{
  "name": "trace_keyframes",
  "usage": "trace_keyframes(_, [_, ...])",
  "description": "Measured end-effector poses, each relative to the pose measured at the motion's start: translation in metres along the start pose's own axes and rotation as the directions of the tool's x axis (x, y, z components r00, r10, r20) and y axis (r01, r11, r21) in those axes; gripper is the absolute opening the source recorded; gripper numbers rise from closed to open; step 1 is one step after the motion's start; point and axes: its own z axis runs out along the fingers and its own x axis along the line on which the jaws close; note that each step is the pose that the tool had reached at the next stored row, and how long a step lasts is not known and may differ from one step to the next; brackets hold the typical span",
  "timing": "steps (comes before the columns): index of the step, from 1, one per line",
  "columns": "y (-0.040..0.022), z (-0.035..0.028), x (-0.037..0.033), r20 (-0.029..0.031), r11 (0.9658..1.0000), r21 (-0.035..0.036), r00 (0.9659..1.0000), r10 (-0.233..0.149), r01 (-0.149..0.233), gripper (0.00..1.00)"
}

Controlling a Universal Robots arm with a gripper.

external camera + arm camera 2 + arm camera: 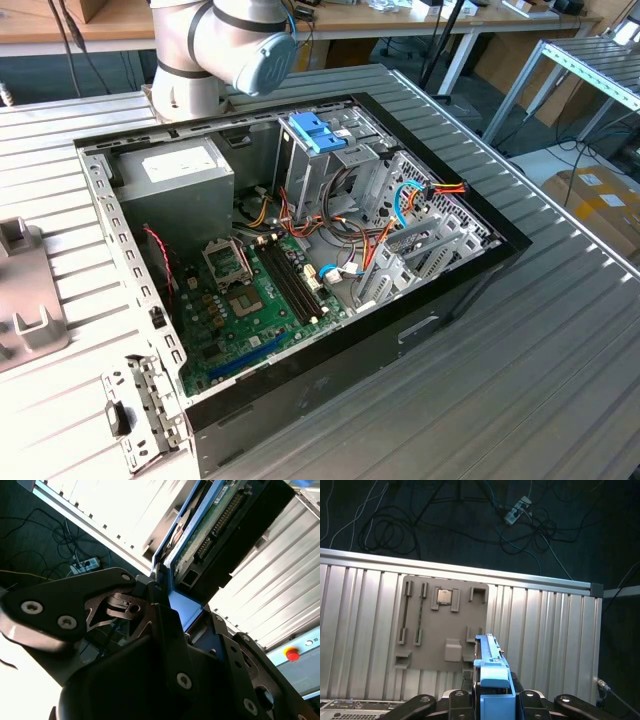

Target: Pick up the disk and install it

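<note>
The black gripper [492, 697] is closed on the flat grey-metal disk with a light-blue plastic rail [492, 672], held edge-up between its fingers. Picking is done. Installing into the open black computer case [450, 290] appears not yet done.

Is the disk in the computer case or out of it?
Out: in both wrist views the gripper clamps the disk by its blue bracket, with the ribbed table beyond.

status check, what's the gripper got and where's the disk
Gripper shut on the disk by its blue rail. Disk held up above the grey fixture plate on the slatted table, not yet in the case.
</note>
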Motion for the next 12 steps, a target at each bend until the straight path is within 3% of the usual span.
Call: trace_keyframes(12, [-0.0029,-0.0008,0.0059,0.0,1.0,0.0,1.0,0.0,0.0,0.37])
